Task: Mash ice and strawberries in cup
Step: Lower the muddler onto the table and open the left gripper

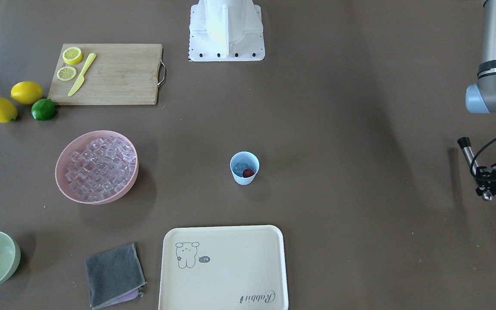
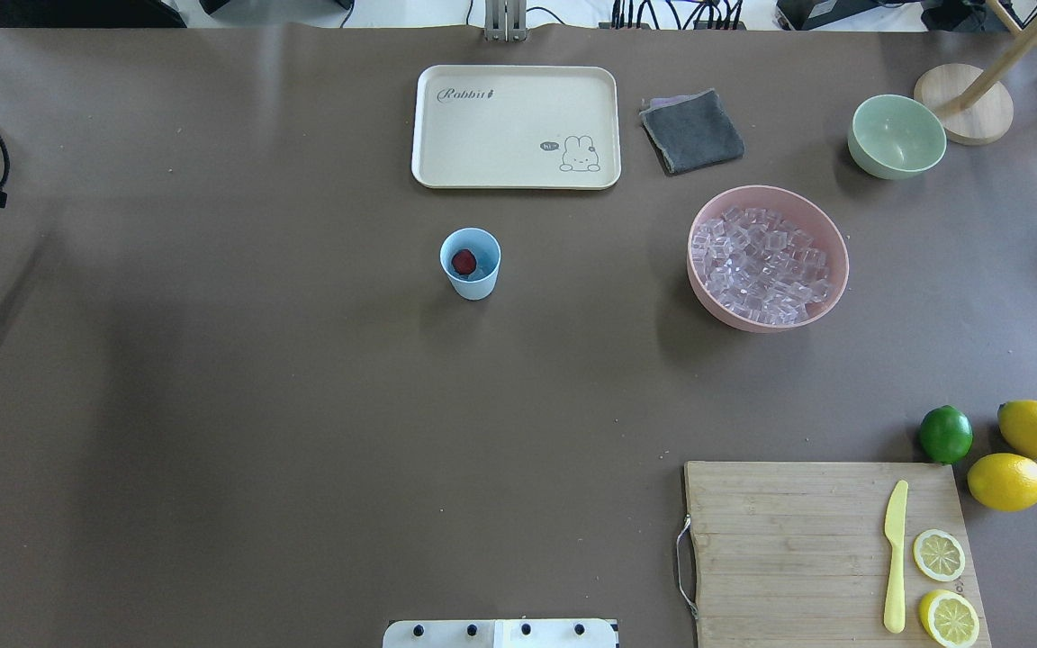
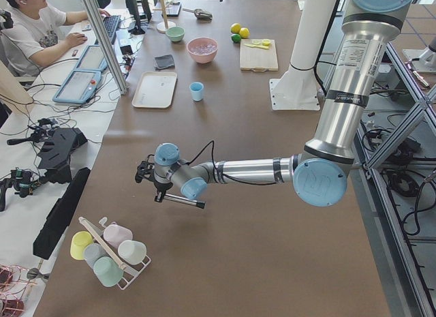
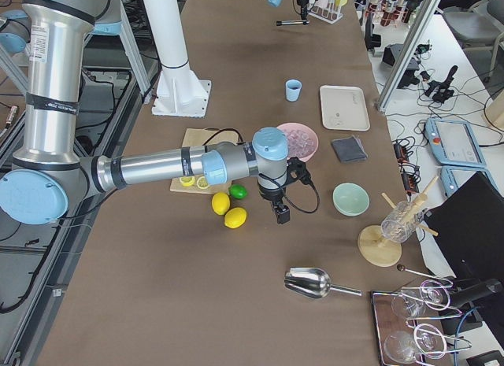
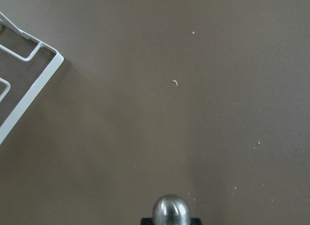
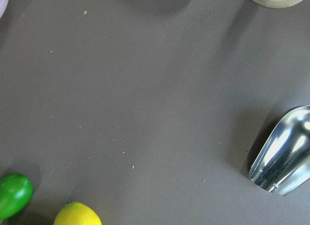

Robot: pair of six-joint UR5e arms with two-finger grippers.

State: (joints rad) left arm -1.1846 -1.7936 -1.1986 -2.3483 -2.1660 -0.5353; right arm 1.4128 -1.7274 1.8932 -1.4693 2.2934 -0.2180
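Just one strawberry [image 2: 463, 262] lies in one cup [image 2: 473, 286].

"Rabbit" on tray [image 2: 500, 135] (bubble: "hi~")

I see a wooden board [image 2: 789, 540] with a yellow knife [image 2: 895, 558] and two lemon slices [image 2: 939, 555] on it. Two lemons [image 2: 1006, 481] and a lime [image 2: 945, 434] sit just beside the board.
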